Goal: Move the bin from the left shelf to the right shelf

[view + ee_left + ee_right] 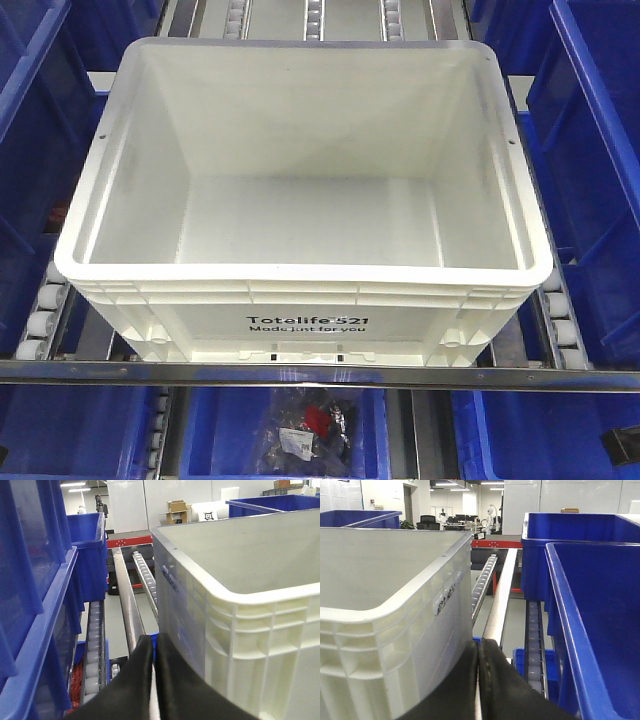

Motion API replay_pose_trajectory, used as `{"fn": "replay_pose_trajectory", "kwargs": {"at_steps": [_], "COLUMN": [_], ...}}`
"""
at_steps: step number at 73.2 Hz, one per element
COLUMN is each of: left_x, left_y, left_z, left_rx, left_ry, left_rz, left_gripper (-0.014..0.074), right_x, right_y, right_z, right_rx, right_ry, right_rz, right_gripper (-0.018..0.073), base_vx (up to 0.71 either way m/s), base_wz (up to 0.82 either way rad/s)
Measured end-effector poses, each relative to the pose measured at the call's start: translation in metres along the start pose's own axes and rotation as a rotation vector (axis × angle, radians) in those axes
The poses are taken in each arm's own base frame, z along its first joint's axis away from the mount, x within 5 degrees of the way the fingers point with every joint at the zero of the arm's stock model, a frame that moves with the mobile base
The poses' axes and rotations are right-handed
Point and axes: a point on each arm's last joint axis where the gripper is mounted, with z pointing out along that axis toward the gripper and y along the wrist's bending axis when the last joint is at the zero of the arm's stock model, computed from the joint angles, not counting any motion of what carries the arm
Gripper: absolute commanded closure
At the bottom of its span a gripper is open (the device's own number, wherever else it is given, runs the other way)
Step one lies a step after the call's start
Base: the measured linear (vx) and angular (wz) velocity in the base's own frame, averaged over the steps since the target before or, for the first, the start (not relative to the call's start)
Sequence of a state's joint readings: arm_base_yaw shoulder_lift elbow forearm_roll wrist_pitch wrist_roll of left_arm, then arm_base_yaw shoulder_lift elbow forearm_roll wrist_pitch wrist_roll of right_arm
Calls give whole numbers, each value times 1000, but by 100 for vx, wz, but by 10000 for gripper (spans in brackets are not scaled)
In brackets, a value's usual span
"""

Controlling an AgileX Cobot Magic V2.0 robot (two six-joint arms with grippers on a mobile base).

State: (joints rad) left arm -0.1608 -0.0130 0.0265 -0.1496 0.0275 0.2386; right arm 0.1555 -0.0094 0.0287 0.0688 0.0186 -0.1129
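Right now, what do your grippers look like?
The left gripper and right gripper look alike: two smooth black fingers tapering to rounded tips, with a thin pale strip on the inner edges. No cables or markings show.

The front-facing view looks steeply down from above the near side of the shelf (560, 330). It is close enough that the bin (300, 200) fills most of the frame, with its printed wall nearest and the front rail (320, 375) crossing below.

The left wrist view sits low and tight against the bin's left outer wall (240, 630), facing away along a roller track (145, 575) toward the hall. Its own fingers (137, 685) are at the bottom edge.

The right wrist view mirrors it along the right wall (395, 630), fingers (495, 685) low in frame.

All three views share the bin, the roller tracks and the flanking blue bins (590, 150).
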Motion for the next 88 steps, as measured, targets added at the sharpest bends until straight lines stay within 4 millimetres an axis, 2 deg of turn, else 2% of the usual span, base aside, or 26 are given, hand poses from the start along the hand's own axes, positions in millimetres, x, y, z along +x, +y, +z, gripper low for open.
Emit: {"fn": "replay_pose_trajectory", "kwargs": {"at_steps": [40,55,63,69,79,88], "left_x": [-1,-17,-48,-69,-105,-141], "left_y": [0,3,5,5,6,8], "left_z": [0,-1,-6,-4,17,49], "left_rx": [-2,-17,-9,6,39,63], "left_ry": [-8,-113,-162,-119,64,198], "left_rz": [-9,-126,-141,-141,-139,-138], "left_gripper": [603,603,603,603,603,603], "right_x": [0,-4,-27,-51,-97,-128], "right_y": [0,0,-1,-2,-3,-3], "right_z": [0,0,-2,-1,14,45], "right_rx": [0,2,2,-4,-25,-50], "right_ry": [-3,-26,-64,-30,122,329], "right_rz": [0,9,-1,-19,-34,-36], "right_gripper": [567,567,567,567,567,567], "base_vx": [0,0,0,0,0,0], "base_wz": [0,0,0,0,0,0]}}
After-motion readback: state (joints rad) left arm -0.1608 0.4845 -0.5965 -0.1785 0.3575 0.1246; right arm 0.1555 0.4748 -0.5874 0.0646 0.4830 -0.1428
